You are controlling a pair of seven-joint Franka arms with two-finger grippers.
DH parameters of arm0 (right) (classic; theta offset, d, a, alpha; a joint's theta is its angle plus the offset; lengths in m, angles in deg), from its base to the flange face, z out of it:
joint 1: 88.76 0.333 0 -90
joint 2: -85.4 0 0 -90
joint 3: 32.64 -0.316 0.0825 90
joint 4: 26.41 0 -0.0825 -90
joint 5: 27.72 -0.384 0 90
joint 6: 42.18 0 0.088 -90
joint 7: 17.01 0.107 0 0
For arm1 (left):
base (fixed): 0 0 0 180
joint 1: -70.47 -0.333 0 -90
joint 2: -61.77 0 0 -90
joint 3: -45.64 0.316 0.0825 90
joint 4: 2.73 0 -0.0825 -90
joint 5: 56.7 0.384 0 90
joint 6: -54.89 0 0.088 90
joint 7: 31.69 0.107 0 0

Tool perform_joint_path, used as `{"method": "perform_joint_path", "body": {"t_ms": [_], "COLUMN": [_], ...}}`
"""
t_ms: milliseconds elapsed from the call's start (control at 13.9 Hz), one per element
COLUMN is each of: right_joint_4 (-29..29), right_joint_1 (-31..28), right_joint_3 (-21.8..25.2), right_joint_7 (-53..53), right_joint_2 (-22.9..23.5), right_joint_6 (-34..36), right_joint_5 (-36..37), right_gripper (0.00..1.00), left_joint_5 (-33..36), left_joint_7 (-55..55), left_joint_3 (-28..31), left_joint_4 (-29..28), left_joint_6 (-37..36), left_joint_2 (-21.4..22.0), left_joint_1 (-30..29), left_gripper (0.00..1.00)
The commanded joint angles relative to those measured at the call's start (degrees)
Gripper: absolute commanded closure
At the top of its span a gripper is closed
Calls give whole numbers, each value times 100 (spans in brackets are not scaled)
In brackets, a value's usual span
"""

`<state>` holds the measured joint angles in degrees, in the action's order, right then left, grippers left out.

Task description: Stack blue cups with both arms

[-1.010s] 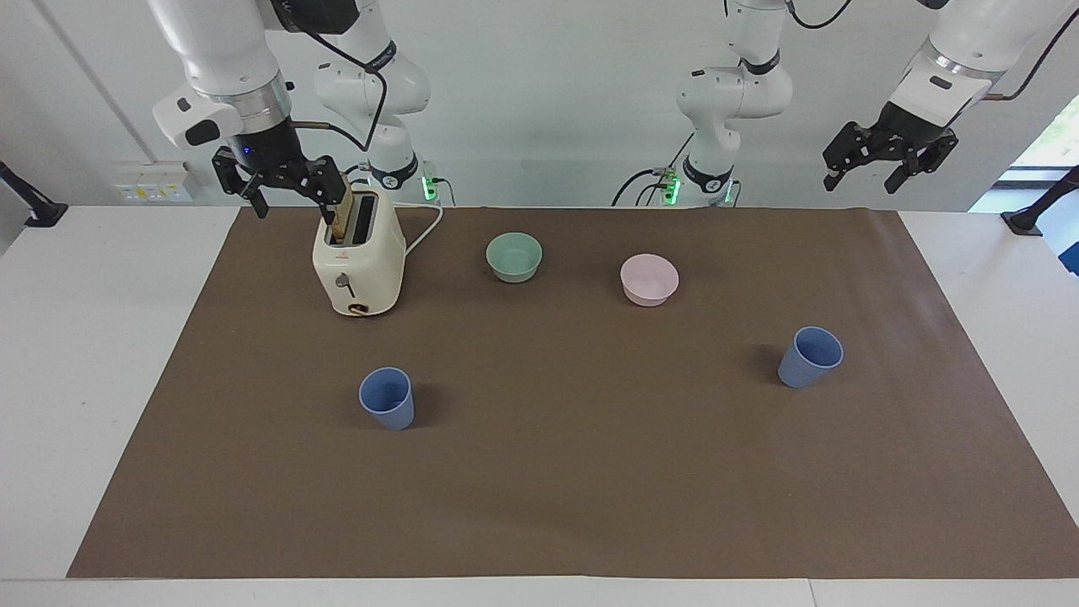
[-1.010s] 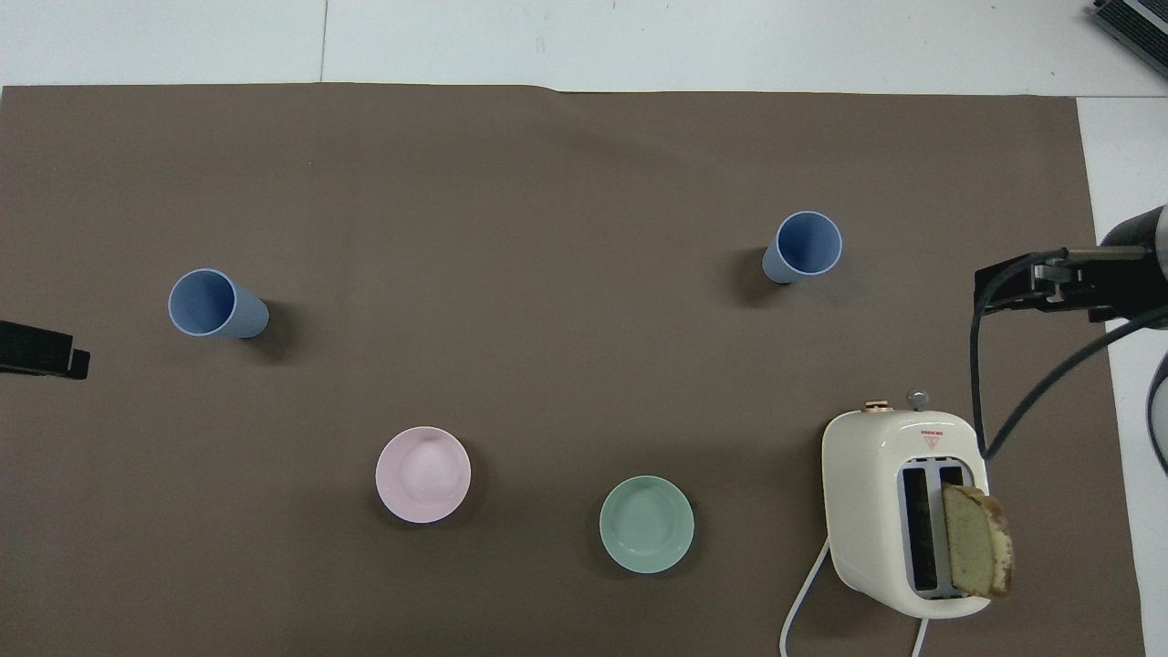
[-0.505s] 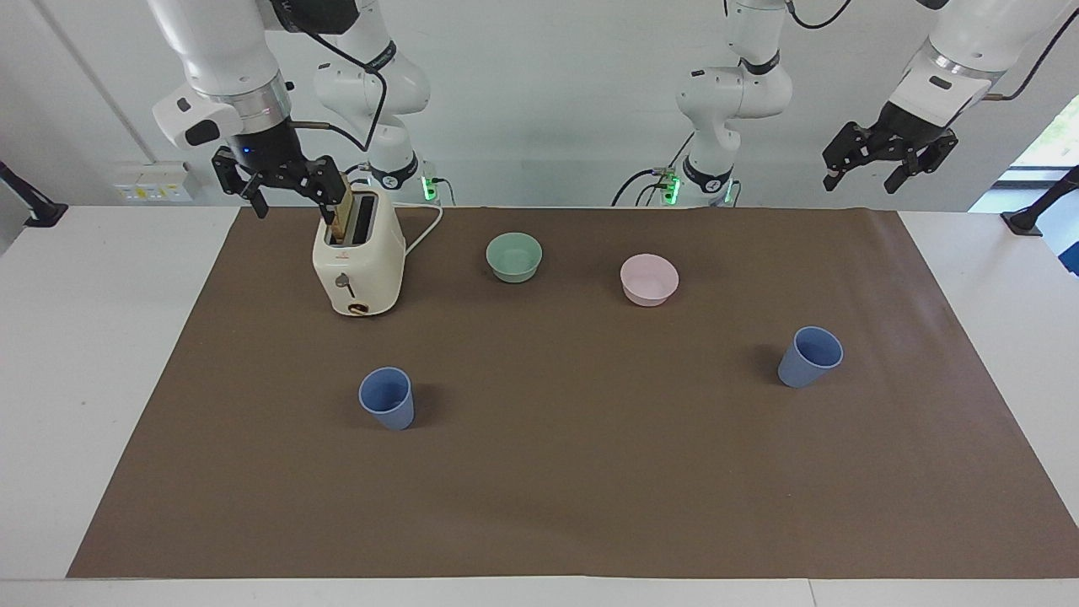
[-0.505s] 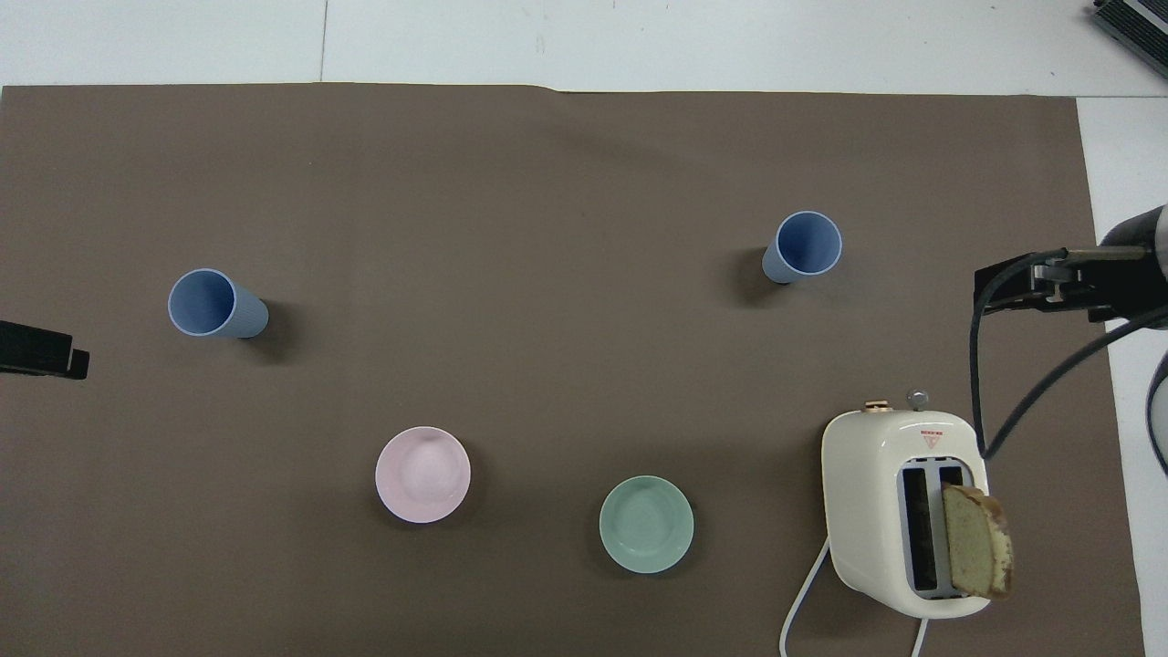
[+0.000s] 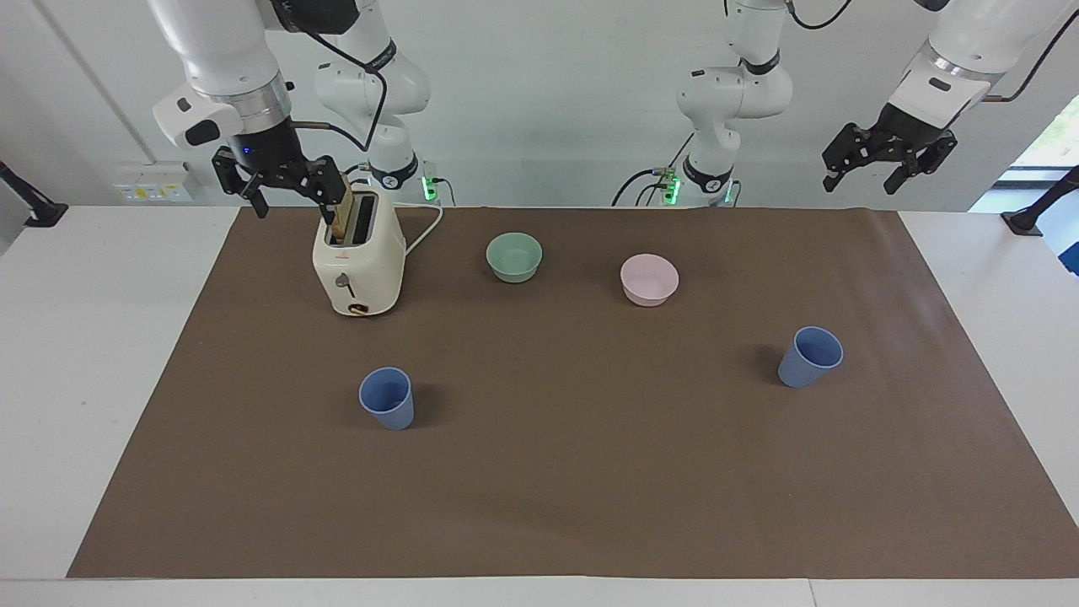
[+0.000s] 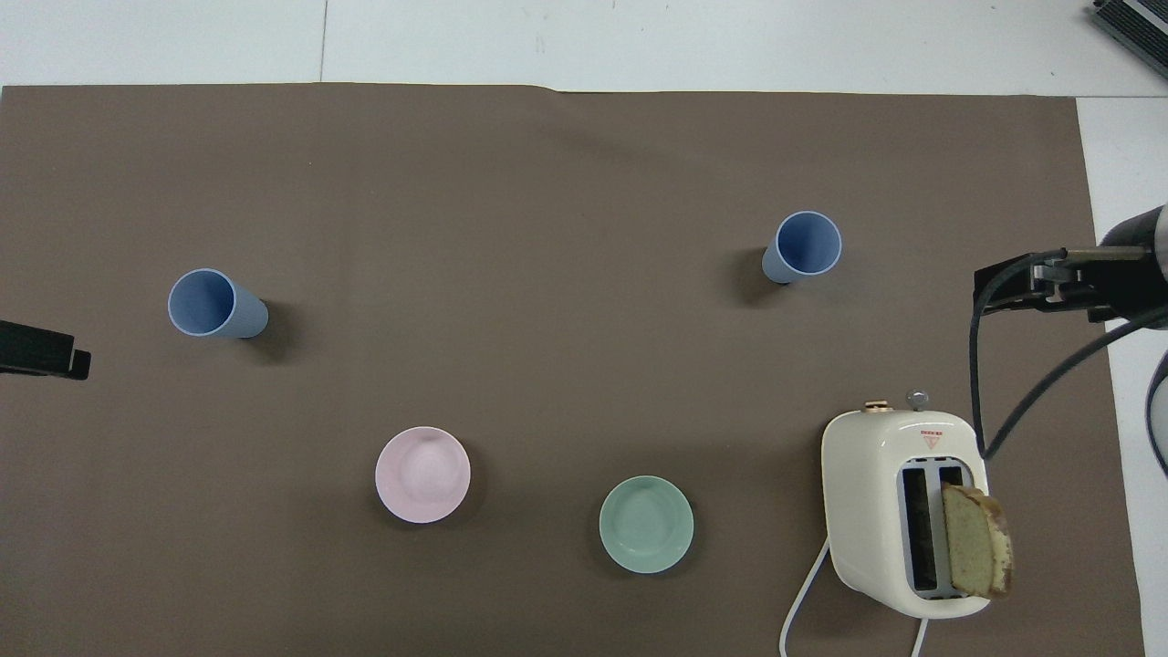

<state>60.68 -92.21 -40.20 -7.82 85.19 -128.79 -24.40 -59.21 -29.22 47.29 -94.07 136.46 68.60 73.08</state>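
Two blue cups stand upright and apart on the brown mat. One cup (image 5: 388,398) is toward the right arm's end, also in the overhead view (image 6: 803,246). The other cup (image 5: 809,357) is toward the left arm's end, also in the overhead view (image 6: 216,304). My right gripper (image 5: 293,206) is open and empty, raised beside the toaster's top. My left gripper (image 5: 861,184) is open and empty, raised over the mat's corner at its own end. Only its tip (image 6: 44,351) shows in the overhead view.
A cream toaster (image 5: 358,261) with a slice of bread (image 6: 976,552) sticking out stands near the right arm. A mint-green bowl (image 5: 514,256) and a pink bowl (image 5: 649,279) sit nearer to the robots than the cups. The brown mat (image 5: 590,472) covers the white table.
Neither gripper has moved. The cups, bowls and toaster have not moved.
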Motion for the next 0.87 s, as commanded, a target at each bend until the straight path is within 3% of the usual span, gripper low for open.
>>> {"method": "perform_joint_path", "body": {"t_ms": [0,793], "right_joint_4": [150,150], "right_joint_1": [-113,-113], "right_joint_3": [-44,-44], "right_joint_7": [-102,-110], "right_joint_2": [-119,-119], "right_joint_6": [-75,-75], "right_joint_5": [-138,-138], "right_gripper": [0,0], "left_joint_5": [67,67], "left_joint_7": [43,43], "left_joint_3": [12,12], "left_joint_4": [-173,-225], "left_joint_6": [141,289], "left_joint_2": [135,74], "left_joint_1": [29,29], "left_gripper": [0,0]}}
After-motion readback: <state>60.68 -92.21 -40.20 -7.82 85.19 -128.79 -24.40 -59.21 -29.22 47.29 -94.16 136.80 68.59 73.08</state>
